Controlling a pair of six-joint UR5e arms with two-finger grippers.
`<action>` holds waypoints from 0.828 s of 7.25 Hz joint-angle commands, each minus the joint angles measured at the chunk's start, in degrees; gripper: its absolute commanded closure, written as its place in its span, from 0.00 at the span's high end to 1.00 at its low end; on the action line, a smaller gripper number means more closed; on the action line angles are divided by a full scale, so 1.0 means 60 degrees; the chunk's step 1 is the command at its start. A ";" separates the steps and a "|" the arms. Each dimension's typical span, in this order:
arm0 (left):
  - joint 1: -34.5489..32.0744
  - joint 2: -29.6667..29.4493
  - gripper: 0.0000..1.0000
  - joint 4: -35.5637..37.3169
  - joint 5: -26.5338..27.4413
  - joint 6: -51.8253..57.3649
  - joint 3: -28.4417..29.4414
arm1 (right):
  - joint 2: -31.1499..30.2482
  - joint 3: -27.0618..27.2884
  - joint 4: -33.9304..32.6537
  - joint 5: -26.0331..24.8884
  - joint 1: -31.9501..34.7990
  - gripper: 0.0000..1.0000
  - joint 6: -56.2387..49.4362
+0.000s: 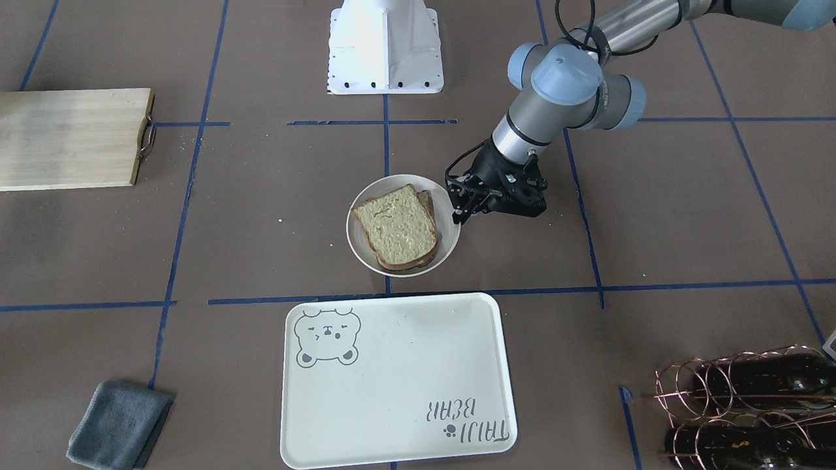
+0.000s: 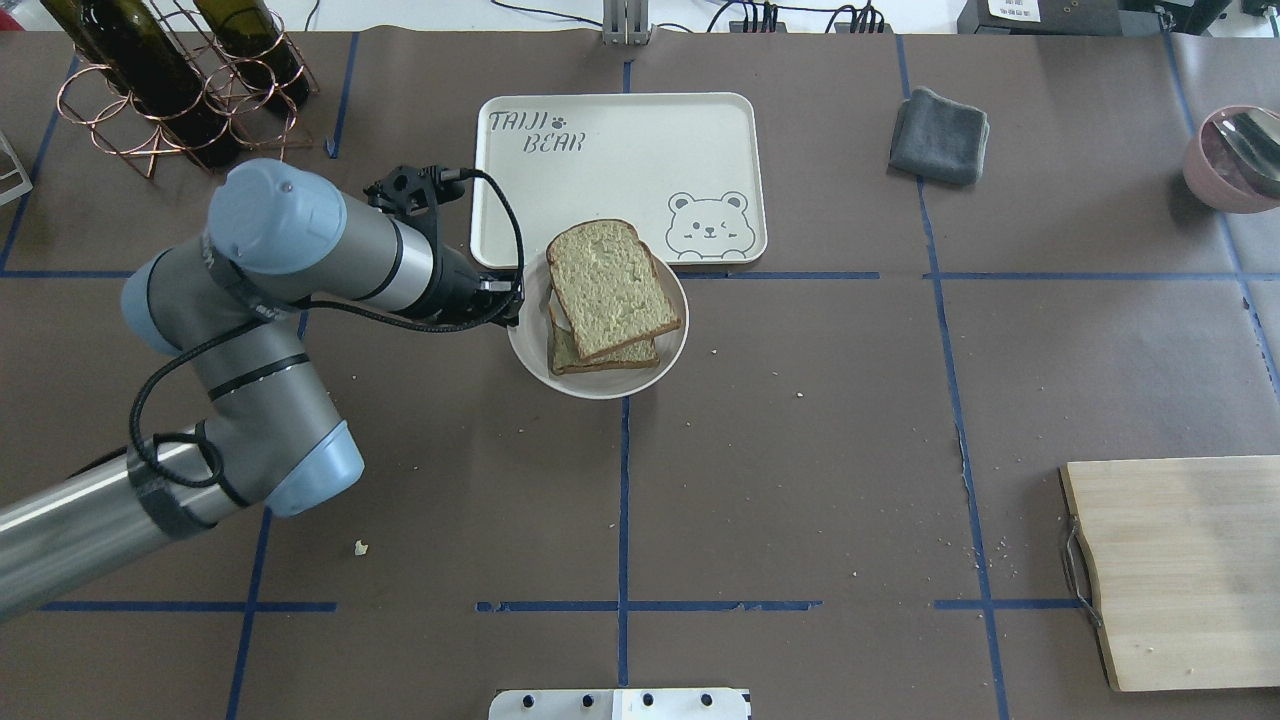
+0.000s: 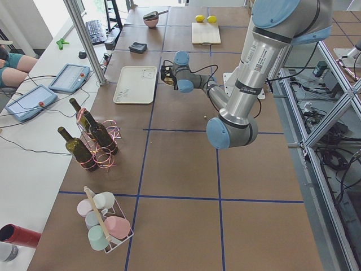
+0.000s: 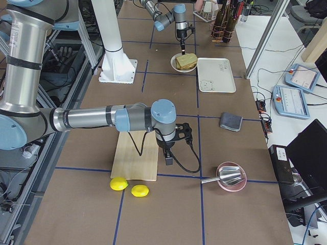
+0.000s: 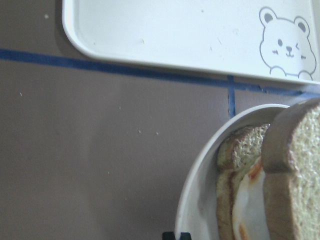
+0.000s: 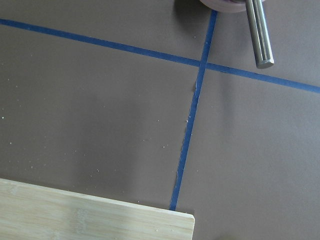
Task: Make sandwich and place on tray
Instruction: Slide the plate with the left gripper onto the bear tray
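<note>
Cream-white rectangular tray with the grey bear drawing (image 1: 398,391) fills the bottom centre of the front-facing view, its long side running across the frame. Just above it, past a blue tape line (image 1: 326,301), a round white bowl (image 1: 351,230) is held up off the table. The sandwich (image 1: 396,225) sits in that bowl, not on the tray. It is two greenish-tan slices with dark crust, the top one skewed over the lower. The white fried egg (image 5: 247,202) shows between them in the left wrist view. The left gripper (image 1: 462,212) is at the bowl's right rim in this frame, so the sandwich lies directly to its frame-left and the tray lies below and left of it. Its jaws stand close together at the rim; they pinch the rim. The right gripper (image 4: 167,159) hangs by the pale wooden cutting board (image 4: 127,158), well apart from the bowl, and it is empty, though whether it is open or closed cannot be read. By this layout the left arm is much the nearer one for carrying the sandwich down-frame onto the tray.
</note>
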 commanded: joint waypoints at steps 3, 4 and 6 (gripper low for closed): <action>-0.1447 -0.3564 0.00 -0.0311 -0.0737 0.0627 0.5409 | -0.0015 0.0015 0.0015 -0.0036 0.0000 1.00 -0.0059; -0.1463 -0.4180 0.00 -0.1228 -0.0752 0.0599 0.6885 | -0.0015 0.0030 0.0030 -0.0036 0.0000 1.00 -0.0059; -0.1449 -0.4522 0.00 -0.1837 -0.0737 0.0569 0.7718 | -0.0001 0.0044 0.0030 -0.0036 0.0000 1.00 -0.0059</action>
